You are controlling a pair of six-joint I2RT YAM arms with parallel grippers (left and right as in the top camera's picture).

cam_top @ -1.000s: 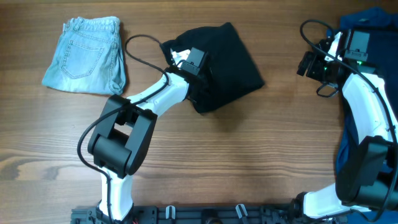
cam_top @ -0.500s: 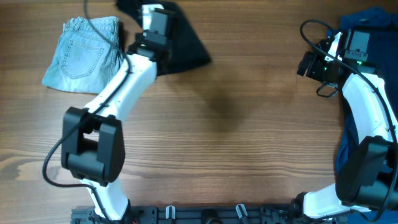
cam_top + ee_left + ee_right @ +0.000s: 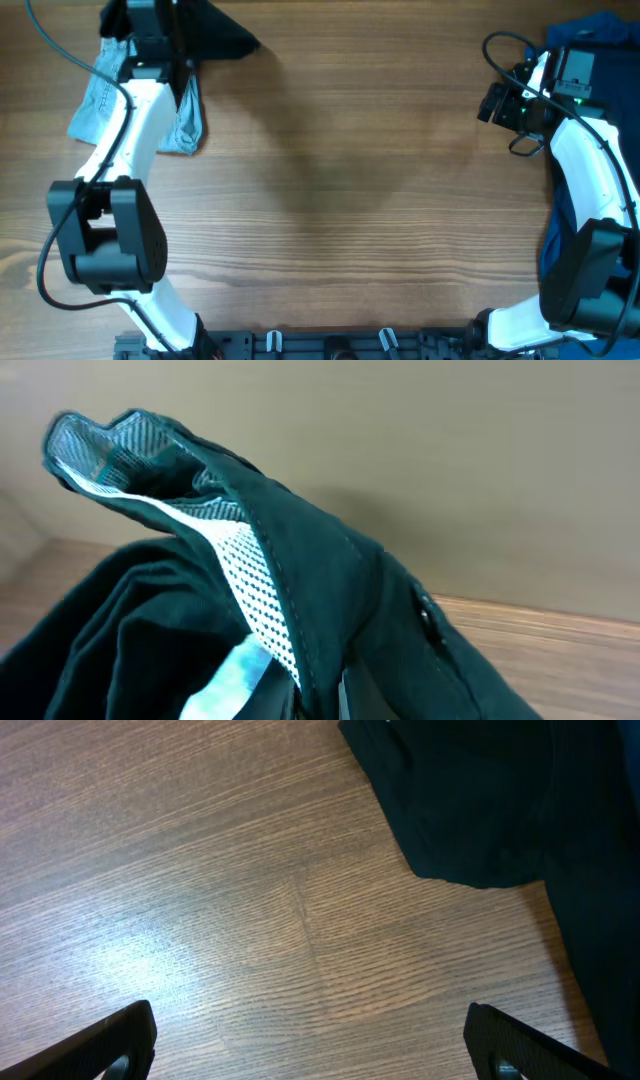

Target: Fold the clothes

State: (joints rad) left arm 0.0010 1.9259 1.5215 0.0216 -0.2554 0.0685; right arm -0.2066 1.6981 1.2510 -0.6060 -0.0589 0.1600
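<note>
Arms, two. The left arm [image 3: 128, 130]: base at the near edge, white link stretched almost straight toward the far left corner, wrist at the top of the overhead view. The left gripper [image 3: 160, 18]: raised, jaws closed tight on the black garment [image 3: 330, 580]; its own fingers scarcely show in the wrist view. The right arm [image 3: 585, 170]: base at the near right, elbow folded at the right edge, forearm running toward the far right. The right gripper [image 3: 492, 103]: pointing left, jaws spread wide, nothing between them, fingertips [image 3: 125, 1035] at the lower corners of the wrist view
</note>
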